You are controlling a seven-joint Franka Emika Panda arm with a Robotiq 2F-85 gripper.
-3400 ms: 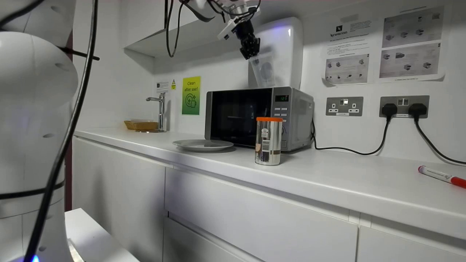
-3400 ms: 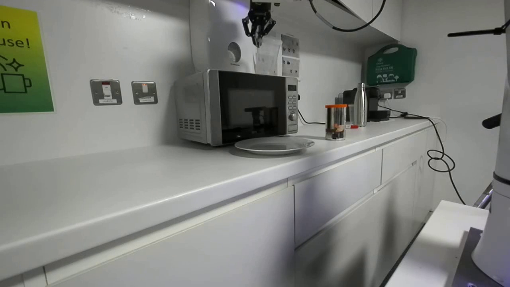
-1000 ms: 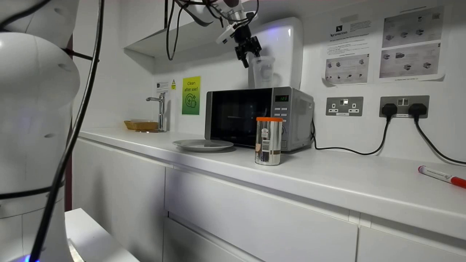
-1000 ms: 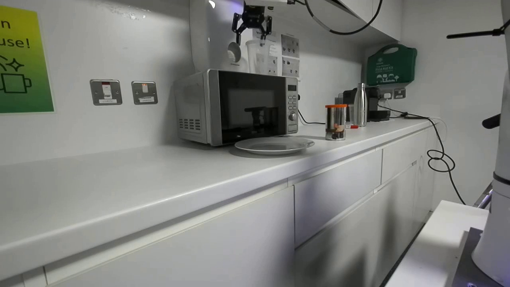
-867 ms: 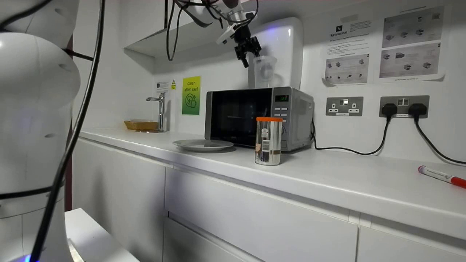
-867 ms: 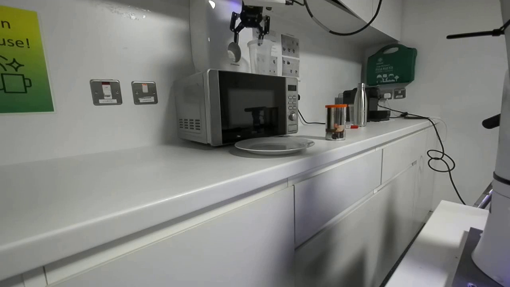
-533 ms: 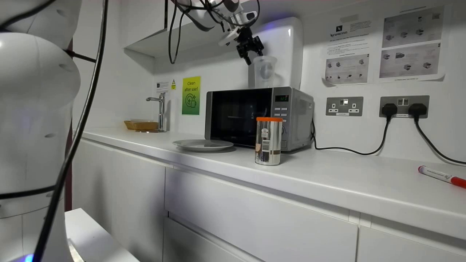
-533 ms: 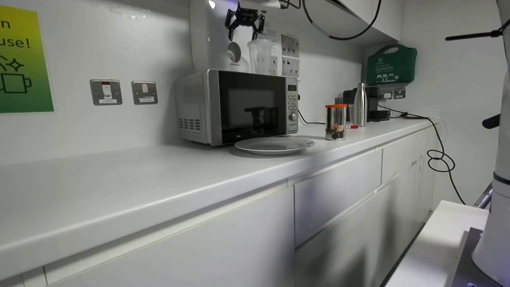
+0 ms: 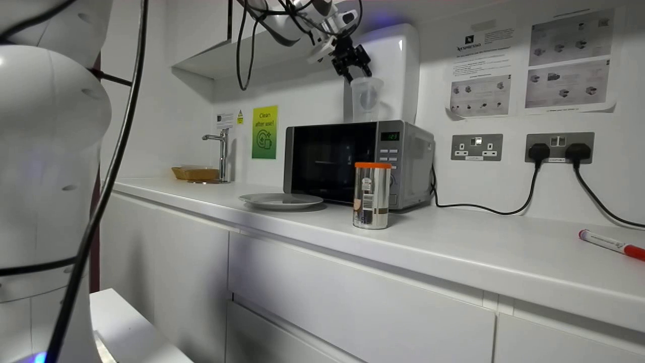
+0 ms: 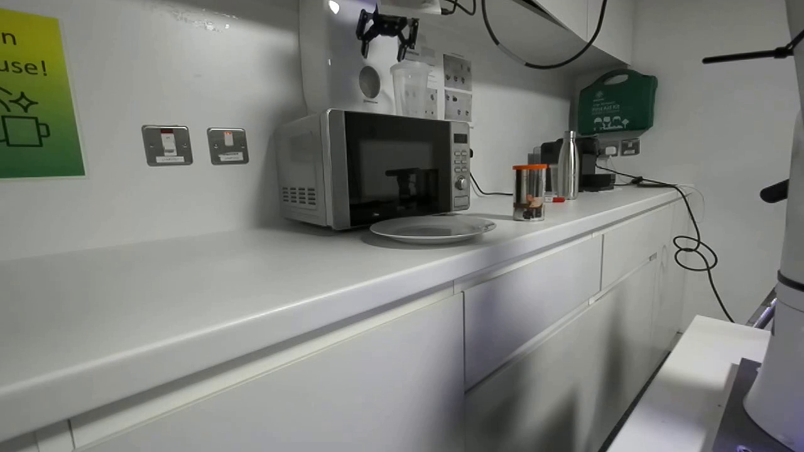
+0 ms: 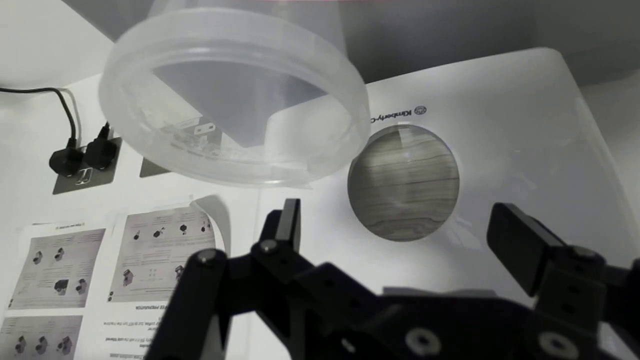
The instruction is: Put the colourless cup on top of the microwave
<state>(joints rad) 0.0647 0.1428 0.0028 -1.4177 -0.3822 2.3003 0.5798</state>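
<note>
The colourless cup (image 9: 365, 101), a see-through tumbler, stands upright on top of the microwave (image 9: 332, 164), near its control-panel end. In both exterior views my gripper (image 10: 383, 56) hangs just above and beside the cup (image 10: 411, 91). Its jaws are spread wide and hold nothing. Seen from the wrist, the rim of the cup (image 11: 230, 30) is large at the upper left, outside the gap of the gripper (image 11: 395, 209). One finger (image 11: 288, 220) is close to that rim, with a small gap showing between them.
A white wall dispenser (image 10: 342, 56) is right behind the gripper, and a wall cabinet (image 9: 201, 30) overhangs nearby. A silver canister with an orange lid (image 9: 372, 196) and a grey plate (image 9: 281, 201) are on the counter before the microwave.
Over three seconds ago the gripper was shut on the tilted cup. It has since opened and let go, the cup has settled upright, and the gripper has risen slightly off it.
</note>
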